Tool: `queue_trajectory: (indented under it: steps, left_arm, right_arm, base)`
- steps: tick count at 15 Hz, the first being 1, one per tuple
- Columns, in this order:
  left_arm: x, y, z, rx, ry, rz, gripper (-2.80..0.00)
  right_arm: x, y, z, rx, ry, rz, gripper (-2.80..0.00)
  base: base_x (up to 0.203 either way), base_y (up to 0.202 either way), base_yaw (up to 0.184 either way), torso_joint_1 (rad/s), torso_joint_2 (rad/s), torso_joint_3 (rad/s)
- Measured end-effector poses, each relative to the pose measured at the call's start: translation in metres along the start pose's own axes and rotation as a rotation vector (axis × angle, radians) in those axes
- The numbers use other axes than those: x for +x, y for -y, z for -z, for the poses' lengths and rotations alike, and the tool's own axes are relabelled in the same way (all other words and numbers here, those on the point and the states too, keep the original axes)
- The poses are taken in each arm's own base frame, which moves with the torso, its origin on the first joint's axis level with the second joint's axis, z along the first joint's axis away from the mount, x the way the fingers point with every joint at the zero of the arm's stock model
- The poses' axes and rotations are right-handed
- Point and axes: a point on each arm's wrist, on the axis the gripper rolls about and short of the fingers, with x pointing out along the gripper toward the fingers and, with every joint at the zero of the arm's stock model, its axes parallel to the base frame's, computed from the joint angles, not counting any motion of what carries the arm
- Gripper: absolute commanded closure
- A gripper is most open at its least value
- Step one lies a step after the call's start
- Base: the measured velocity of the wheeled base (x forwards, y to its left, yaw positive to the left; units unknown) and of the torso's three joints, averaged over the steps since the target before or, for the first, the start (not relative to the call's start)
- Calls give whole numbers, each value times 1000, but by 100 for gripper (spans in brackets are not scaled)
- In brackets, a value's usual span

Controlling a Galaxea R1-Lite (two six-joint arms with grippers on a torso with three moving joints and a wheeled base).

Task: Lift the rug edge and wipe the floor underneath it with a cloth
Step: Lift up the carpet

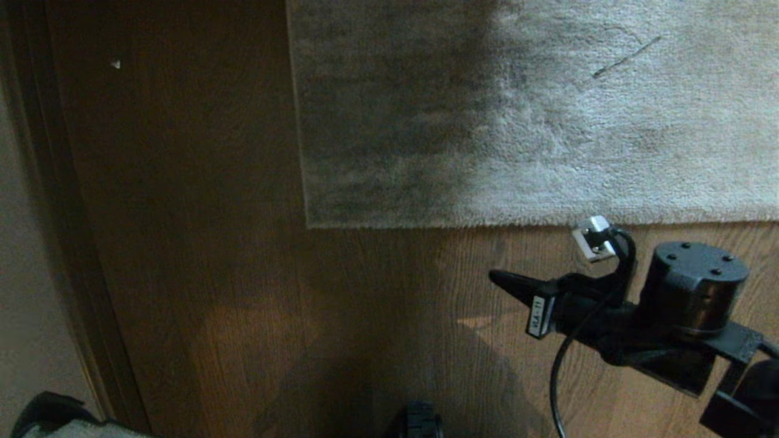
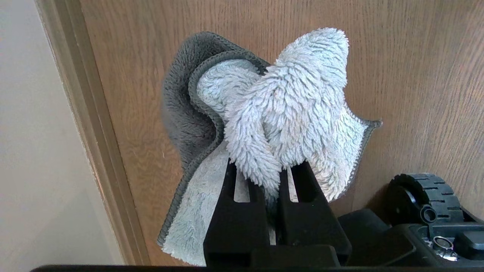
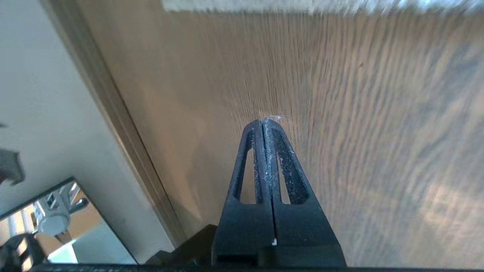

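We see our right gripper (image 1: 496, 278) clenched and empty above the floor (image 1: 243, 304), just short of the flat rug edge (image 1: 487, 222). Our left gripper (image 2: 270, 177) pinches the cloth (image 2: 287, 105); the head view cuts it off at the lower-left corner.

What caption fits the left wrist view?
Left gripper shut on the cloth, held above the floor.

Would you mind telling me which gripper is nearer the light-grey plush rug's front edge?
Right. The right gripper hangs over bare floor just short of the rug edge; the left gripper, holding the cloth, is by the baseboard.
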Motion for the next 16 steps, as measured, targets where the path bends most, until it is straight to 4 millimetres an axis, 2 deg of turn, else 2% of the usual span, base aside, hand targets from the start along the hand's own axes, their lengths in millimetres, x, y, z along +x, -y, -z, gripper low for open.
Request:
queue_trajectory:
  steps: [1, 7, 11, 16]
  left_arm:
    - [0, 0, 0, 0, 0, 0, 0]
    - [0, 0, 0, 0, 0, 0, 0]
    - [0, 0, 0, 0, 0, 0, 0]
    - [0, 0, 0, 0, 0, -1, 0]
  right_arm:
    - [5, 0, 4, 6, -3, 13, -280]
    - [23, -14, 20, 91, 62, 30, -280]
    - [33, -22, 38, 98, 107, 187, -280]
    - [38, -22, 46, 95, 172, 333, -280]
  base:
    - [0, 0, 0, 0, 0, 0]
    - [0, 0, 0, 0, 0, 0]
    - [0, 0, 0, 0, 0, 0]
    - [0, 0, 0, 0, 0, 0]
